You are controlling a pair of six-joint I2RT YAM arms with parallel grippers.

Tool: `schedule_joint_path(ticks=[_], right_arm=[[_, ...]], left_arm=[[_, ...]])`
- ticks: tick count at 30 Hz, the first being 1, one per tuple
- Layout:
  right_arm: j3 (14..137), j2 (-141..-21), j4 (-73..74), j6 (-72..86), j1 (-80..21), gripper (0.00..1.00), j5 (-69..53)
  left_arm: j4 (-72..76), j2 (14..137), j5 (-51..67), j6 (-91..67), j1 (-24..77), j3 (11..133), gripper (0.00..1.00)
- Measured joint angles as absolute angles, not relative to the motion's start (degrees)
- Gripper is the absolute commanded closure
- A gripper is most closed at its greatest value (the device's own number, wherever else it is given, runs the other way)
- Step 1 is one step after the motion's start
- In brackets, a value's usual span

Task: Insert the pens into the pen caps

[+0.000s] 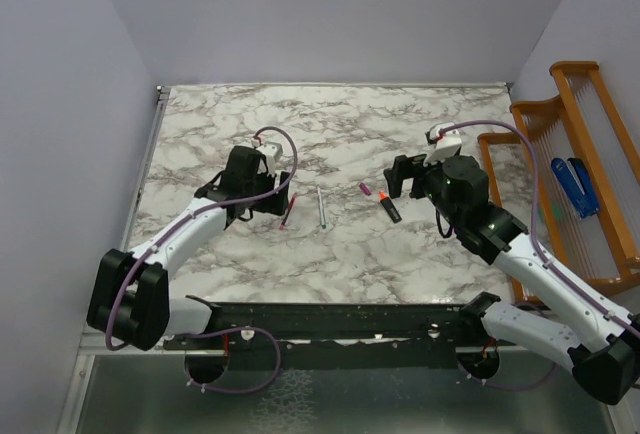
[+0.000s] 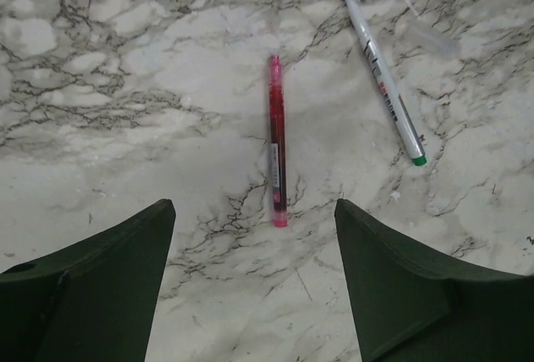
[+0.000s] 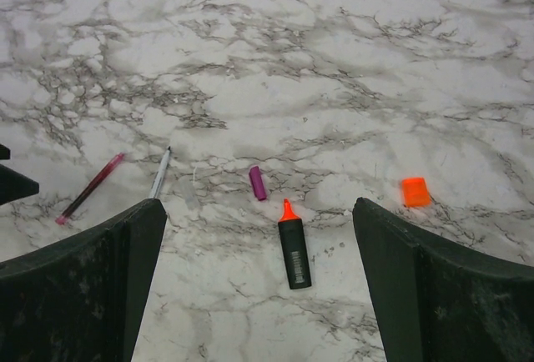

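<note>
The slim red-pink pen [image 1: 288, 211] lies on the marble table just right of my left gripper [image 1: 266, 202]; in the left wrist view it [image 2: 277, 141] lies just ahead of the open, empty gripper [image 2: 253, 208]. The silver-grey pen [image 1: 321, 207] [image 2: 384, 78] lies beside it. The magenta cap [image 1: 367, 189] [image 3: 258, 183] and the black marker with orange tip [image 1: 390, 207] [image 3: 294, 245] lie below my open, empty right gripper [image 1: 402, 182] [image 3: 257, 212]. The orange cap [image 3: 415, 191] lies right of the marker; it is hidden in the top view.
A wooden rack [image 1: 560, 144] holding a blue object [image 1: 573, 186] stands off the table's right edge. Grey walls close in the left, back and right. A faint clear cap [image 2: 430, 37] lies beside the silver-grey pen.
</note>
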State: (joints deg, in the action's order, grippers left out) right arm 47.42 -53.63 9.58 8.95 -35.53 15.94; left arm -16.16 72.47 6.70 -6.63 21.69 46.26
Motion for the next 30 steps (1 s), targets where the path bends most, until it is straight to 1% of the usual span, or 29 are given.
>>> schedule_joint_path(ticks=[2,8,13,14,26,30], right_arm=[[47.42,-53.56,9.58,8.95,-35.53,0.0,15.77],[47.42,-52.88,9.96,8.97,-35.53,0.0,15.79],[47.4,-52.42,9.96,8.97,-35.53,0.0,15.81],[47.4,-52.4,9.96,8.97,-35.53,0.0,15.81],[46.96,-52.38,9.96,8.91,-35.53,0.0,16.03],[46.68,-52.38,9.98,8.91,-35.53,0.0,16.43]], left_arm=[[-18.13,74.96,6.7,-6.59,21.69,46.5,0.25],[-21.26,78.7,8.27,-6.57,21.69,47.31,0.35],[-22.22,80.79,10.92,-6.2,21.76,47.57,0.51],[-22.48,81.54,11.22,-6.11,21.78,47.72,0.52],[-23.73,89.08,11.92,-5.82,22.79,50.92,0.53],[-23.94,90.89,11.79,-5.43,23.75,52.77,0.58]])
